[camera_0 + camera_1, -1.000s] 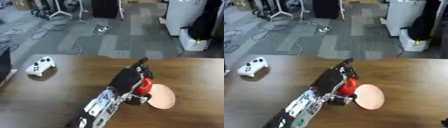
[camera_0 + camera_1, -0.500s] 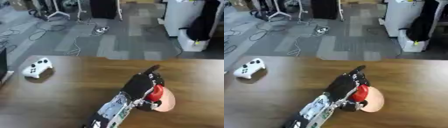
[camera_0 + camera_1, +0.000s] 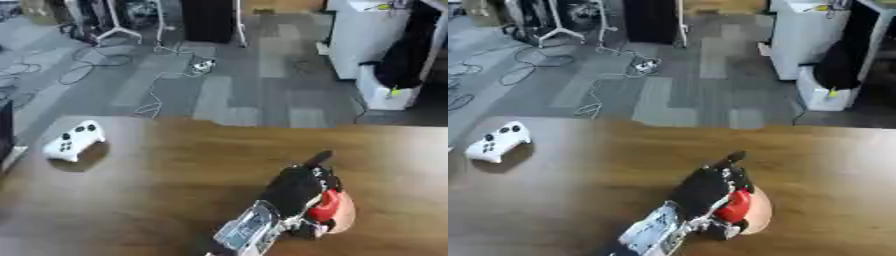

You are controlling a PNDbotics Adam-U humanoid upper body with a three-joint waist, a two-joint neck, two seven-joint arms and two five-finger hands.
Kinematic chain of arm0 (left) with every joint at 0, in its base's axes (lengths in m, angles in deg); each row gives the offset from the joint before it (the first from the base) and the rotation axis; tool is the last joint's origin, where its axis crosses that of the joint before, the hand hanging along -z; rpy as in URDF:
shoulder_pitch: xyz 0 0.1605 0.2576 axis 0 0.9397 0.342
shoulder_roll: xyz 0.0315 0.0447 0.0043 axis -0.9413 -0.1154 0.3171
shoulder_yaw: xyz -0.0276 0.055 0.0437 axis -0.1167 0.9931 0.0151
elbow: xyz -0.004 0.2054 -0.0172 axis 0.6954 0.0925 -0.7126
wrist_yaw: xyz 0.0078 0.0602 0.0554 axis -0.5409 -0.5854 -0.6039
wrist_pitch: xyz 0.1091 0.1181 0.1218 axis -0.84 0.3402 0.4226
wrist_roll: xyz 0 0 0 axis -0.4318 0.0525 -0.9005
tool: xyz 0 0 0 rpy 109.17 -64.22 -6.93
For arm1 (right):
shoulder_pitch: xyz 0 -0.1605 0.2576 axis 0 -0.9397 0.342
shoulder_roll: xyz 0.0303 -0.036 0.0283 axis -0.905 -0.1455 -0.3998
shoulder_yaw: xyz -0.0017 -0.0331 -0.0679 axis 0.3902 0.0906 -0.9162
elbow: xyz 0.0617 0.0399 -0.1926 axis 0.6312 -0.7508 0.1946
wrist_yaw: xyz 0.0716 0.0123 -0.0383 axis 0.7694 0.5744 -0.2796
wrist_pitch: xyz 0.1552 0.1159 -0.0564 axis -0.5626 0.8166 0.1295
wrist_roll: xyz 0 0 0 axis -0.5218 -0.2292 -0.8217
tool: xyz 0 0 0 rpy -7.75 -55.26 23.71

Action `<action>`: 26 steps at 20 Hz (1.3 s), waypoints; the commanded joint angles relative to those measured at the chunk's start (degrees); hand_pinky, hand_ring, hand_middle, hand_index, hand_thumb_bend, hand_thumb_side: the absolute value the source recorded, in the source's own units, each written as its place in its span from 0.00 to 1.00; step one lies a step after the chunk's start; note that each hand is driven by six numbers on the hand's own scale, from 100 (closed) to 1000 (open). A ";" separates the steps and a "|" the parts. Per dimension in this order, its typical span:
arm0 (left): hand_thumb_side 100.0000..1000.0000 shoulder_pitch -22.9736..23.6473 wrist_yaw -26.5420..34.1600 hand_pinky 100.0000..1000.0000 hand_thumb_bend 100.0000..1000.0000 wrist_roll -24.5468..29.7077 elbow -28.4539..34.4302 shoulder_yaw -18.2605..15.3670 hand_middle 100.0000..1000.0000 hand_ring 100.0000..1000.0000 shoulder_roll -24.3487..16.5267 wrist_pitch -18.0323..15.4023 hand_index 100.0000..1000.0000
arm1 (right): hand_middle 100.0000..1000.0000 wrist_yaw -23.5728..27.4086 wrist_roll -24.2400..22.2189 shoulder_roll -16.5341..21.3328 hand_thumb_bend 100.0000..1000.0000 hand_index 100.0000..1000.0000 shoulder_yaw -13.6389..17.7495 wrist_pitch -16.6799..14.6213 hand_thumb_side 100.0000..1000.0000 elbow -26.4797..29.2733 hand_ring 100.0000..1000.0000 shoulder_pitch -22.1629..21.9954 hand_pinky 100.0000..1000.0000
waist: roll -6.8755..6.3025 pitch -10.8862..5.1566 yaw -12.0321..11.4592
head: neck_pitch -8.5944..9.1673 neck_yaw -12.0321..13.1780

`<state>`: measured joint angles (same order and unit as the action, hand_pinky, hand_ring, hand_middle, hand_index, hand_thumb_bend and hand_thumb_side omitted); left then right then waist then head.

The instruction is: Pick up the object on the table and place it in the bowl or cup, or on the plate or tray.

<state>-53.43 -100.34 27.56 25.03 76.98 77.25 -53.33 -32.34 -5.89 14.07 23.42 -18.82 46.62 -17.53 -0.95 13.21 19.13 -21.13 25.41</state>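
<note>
Dark wooden table [image 3: 175,170] before grey floor [image 3: 236,85] strewn with cables [image 3: 87,65].

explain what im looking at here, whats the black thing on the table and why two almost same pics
Both pictures come from a stereo camera in a humanoid robot's head, looking down at a wooden table; the left and right eyes see nearly the same. The black thing is the robot's left hand on its arm, reaching in from below. Its fingers curl round a red object, held over a pale plate. A white game controller lies far left. The right hand is not visible.
</note>
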 commanded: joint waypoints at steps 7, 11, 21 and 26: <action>0.00 -2.13 -1.26 0.00 0.34 -0.76 -0.27 -0.58 0.20 1.00 0.09 -0.26 0.40 | 0.91 -0.08 -0.05 -0.25 0.17 0.89 0.08 -0.17 0.68 1.27 0.66 0.53 0.79 | 0.30 0.08 0.80 | 3.14 1.47; 0.00 -2.43 -1.51 0.00 0.34 -0.91 -0.56 -0.55 0.22 1.00 0.06 -0.55 0.42 | 0.91 -0.12 -0.12 -0.32 0.17 0.89 -0.02 -0.18 0.68 1.32 0.66 0.67 0.79 | 0.29 0.33 1.00 | 3.78 1.33; 0.57 -2.38 -0.63 0.62 0.51 -2.65 -0.47 -0.63 0.70 1.00 -0.09 -3.53 0.74 | 0.91 -0.20 -0.14 -0.37 0.17 0.89 -0.08 -0.15 0.68 1.26 0.66 0.63 0.79 | 0.23 0.37 0.93 | 4.51 1.07; 0.72 -2.20 -0.85 0.65 0.58 -2.15 -0.77 -0.73 0.74 1.00 -0.19 -3.85 0.79 | 0.91 -0.24 -0.09 -0.42 0.17 0.89 -0.07 -0.16 0.68 1.17 0.66 0.45 0.79 | 0.28 0.23 0.74 | 4.53 1.02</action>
<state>-54.73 -100.97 25.26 23.70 76.72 77.26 -57.01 -32.36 -6.02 13.51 23.35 -18.93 46.94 -17.43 -0.94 14.34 19.92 -17.43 26.30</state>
